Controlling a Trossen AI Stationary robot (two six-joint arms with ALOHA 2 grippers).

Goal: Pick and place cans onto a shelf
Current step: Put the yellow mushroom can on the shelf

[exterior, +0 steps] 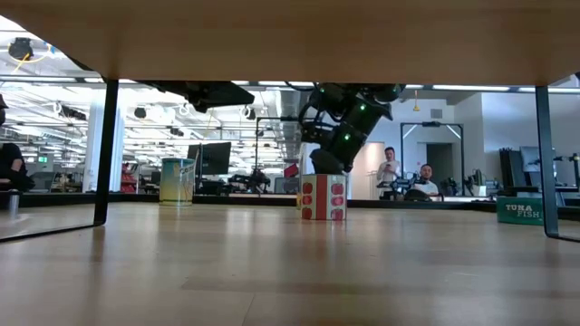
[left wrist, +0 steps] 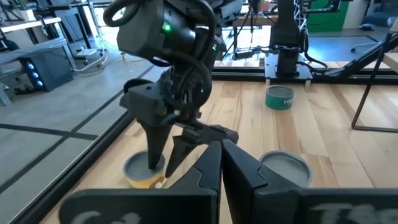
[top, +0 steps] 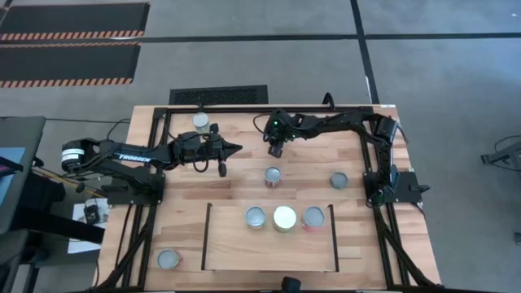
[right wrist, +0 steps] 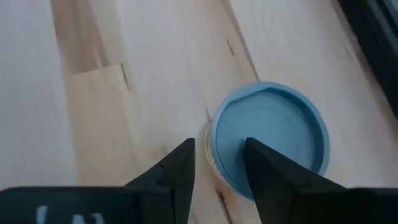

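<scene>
On the light-wood desk (top: pixel 244 167), the right end effector (top: pixel 275 150) hangs over the middle, a bit behind the small silver-topped tin with a red-and-white label (top: pixel 273 176). Its fingers are spread apart and empty — in the right wrist view the round lid of another, yellow-sided can sits just ahead of the fingertips (right wrist: pixel 180 163), slightly off to one side, not between them. So I'd say this is the approach step for that yellow-sided can: the next move calls for shifting over until the lid is centred in the gap, dropping down around it, then closing.

The left end effector (top: pixel 230 150) points toward the desk's middle, fingers pressed together with nothing in them — looks like it's just waiting.

The shelf, a flat light-wood panel with thin black side rails (top: pixel 269 248), already has three cans in a row along its far edge: a silver-topped one (top: pixel 256 216), a white-topped one (top: pixel 284 217) touching it or nearly so, and another silver-topped one with a reddish side (top: pixel 313 216). There's room for one more beside them.

Loose cans on the desk: one green-sided near the right arm's base (top: pixel 339 180), one at the back edge (top: pixel 201 122), and one at the front left corner (top: pixel 168 259).
</scene>
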